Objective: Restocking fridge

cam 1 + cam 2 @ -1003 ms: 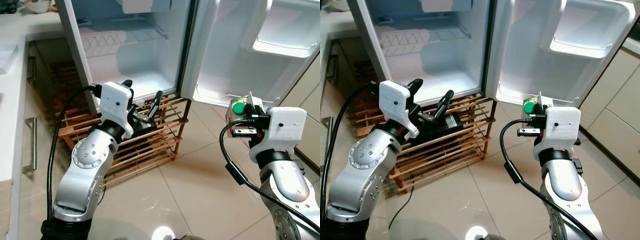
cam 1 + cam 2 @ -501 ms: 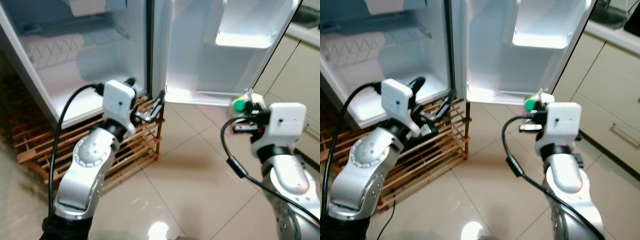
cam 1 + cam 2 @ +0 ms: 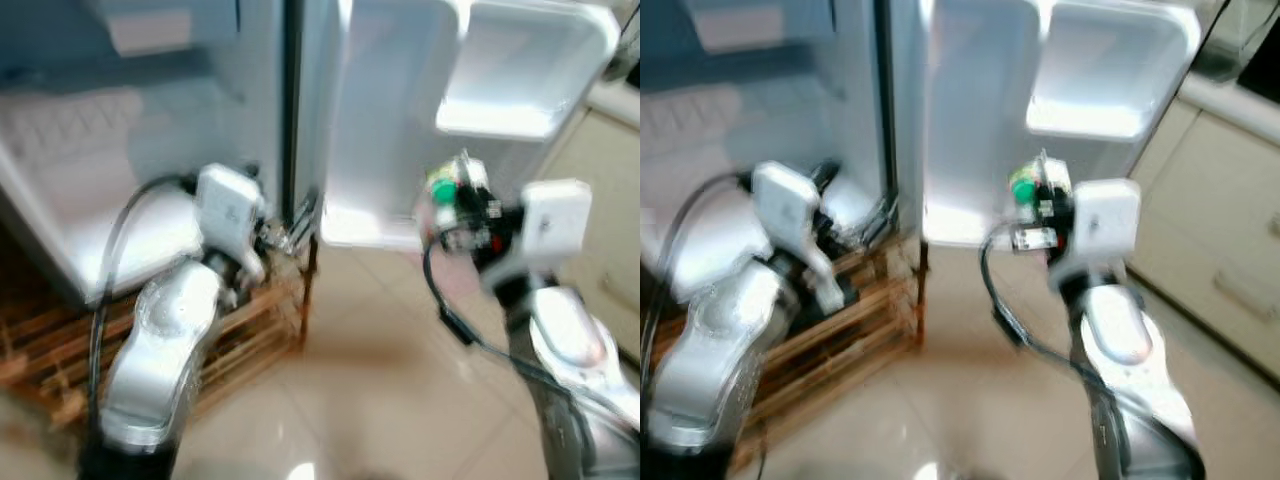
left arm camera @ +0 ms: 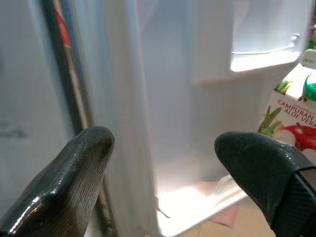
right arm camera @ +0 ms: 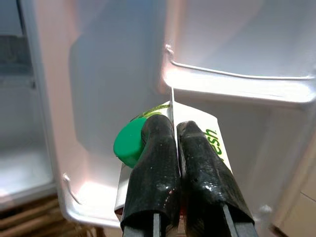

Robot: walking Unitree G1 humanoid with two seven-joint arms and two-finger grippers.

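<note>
Carton, appearance: one juice carton [image 3: 455, 205], white, gabled top with a thin upright seam, round green screw cap [image 5: 129, 142] on the slope; printed fruit and green leaves on its side, with lettering partly readable in the left wrist view.
Carton, location: held up in the air in front of the inner face of the open fridge door [image 3: 385, 130], below the upper door shelf [image 3: 520, 75] and above the lower door shelf [image 5: 94, 207].
Right gripper [image 5: 175, 148]: its two black fingers are pinched together on the carton's top seam, beside the green cap; carton hangs from this grasp.
Left gripper [image 4: 163, 163]: fingers spread wide with nothing between them, raised near the hinge edge of the fridge, pointing toward the door interior.
Fridge [image 3: 120, 150]: one, door swung open; white interior lit, a wire rack inside, blurred.
Door shelves, count: two visible on the door, one upper, one lower.
Wooden rack [image 3: 250, 330]: one slatted rack on the floor beneath the fridge body.
Floor [image 3: 370, 400]: glossy beige tiles.
Image quality: both head views blurred.
</note>
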